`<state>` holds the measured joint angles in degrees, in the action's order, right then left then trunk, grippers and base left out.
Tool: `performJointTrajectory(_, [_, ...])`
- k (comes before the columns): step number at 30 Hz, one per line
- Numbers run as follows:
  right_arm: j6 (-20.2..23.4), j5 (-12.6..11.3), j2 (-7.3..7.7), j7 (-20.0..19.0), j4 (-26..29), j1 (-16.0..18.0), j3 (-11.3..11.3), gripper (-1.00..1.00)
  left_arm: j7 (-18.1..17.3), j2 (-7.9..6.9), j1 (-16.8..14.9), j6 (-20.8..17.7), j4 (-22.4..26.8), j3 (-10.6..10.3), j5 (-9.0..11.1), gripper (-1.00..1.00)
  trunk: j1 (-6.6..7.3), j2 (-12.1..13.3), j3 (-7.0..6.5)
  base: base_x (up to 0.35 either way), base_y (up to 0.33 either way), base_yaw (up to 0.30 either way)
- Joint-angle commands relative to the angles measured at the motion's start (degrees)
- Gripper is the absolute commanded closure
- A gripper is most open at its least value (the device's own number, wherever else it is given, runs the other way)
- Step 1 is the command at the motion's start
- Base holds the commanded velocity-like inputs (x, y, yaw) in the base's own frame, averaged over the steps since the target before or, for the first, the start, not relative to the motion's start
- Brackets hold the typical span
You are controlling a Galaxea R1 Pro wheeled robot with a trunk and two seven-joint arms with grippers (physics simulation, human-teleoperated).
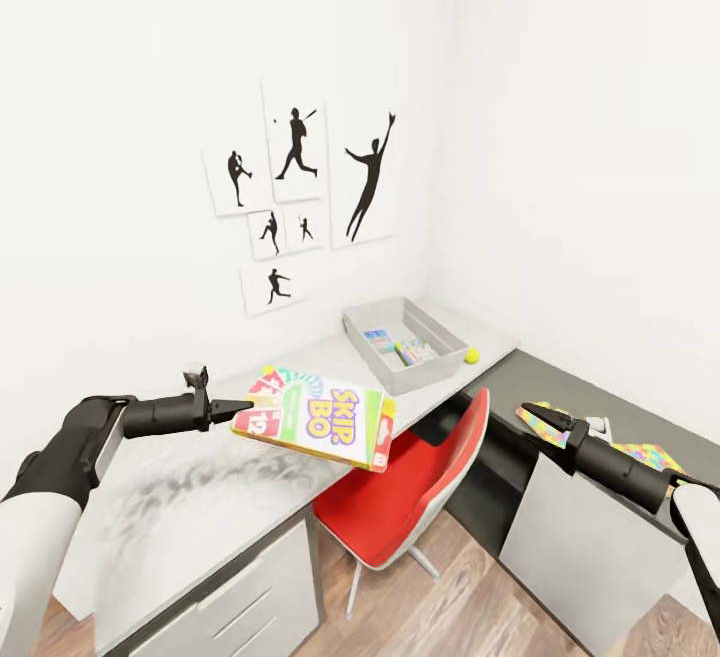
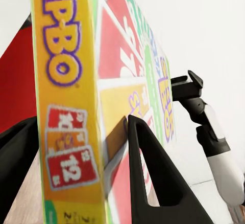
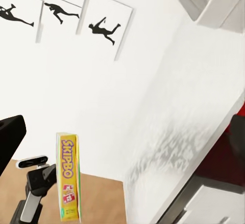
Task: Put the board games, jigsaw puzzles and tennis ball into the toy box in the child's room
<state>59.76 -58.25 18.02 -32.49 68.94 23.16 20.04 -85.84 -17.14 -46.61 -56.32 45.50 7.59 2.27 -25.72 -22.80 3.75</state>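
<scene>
The flat yellow-green-orange printed board game box (image 1: 318,420) hangs above the white tabletop (image 1: 200,497), short of the light grey toy box (image 1: 372,329), pinched at one end by the left gripper (image 1: 235,405). Held so far off-centre, it could droop, slip, or snag the bin's wall. The right gripper (image 1: 532,417) is apart.

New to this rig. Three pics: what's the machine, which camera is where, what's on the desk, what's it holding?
It's a simulated two-armed wheeled robot. The wide picture is from its head; the other two are from cameras by each gripper. The left gripper is shut on a Skip-Bo board game, held above the white table. The right gripper hovers over a jigsaw puzzle on the dark side unit. On the table: a grey toy box already holding items, and a tennis ball.
</scene>
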Motion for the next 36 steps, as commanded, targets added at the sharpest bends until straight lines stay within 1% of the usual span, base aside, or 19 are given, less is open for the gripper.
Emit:
performJointTrajectory(1, [0.2, 0.4, 0.0, -0.5, -0.1, 0.1, 0.1, -1.0, -0.2, 0.0, -0.1, -0.6, 0.5, 0.0, 0.0, 1.0, -0.06, -0.1, 0.09, 0.22, -0.224, 0.034])
performJointTrajectory(6, [0.2, 0.3, 0.0, -0.5, -0.1, 0.1, 0.1, -1.0, -0.2, 0.0, -0.1, -0.7, 1.4, 0.0, 0.0, 1.0, -0.06, -0.1, 0.03, 0.274, -0.153, -0.039])
performJointTrajectory(19, [0.2, 0.3, -0.08, -0.6, -0.1, 0.1, 0.1, -1.0, -0.2, 0.0, -0.1, -0.8, 1.5, -0.1, 0.0, 1.0, -0.06, -0.1, 0.03, 0.308, -0.146, -0.053])
performJointTrajectory(26, [0.2, 0.3, -0.09, -0.6, -0.1, 0.1, 0.1, -1.0, -0.2, 0.0, -0.1, -0.8, 1.5, -0.1, 0.0, 1.0, -0.06, -0.1, 0.03, 0.294, -0.197, -0.177])
performJointTrajectory(36, [0.2, 0.3, -0.17, -0.6, -0.1, 0.0, 0.1, -1.0, -0.2, 0.12, 0.0, -0.8, 1.5, -0.1, 0.0, 1.0, -0.06, -0.1, 0.03, 0.264, -0.237, -0.018])
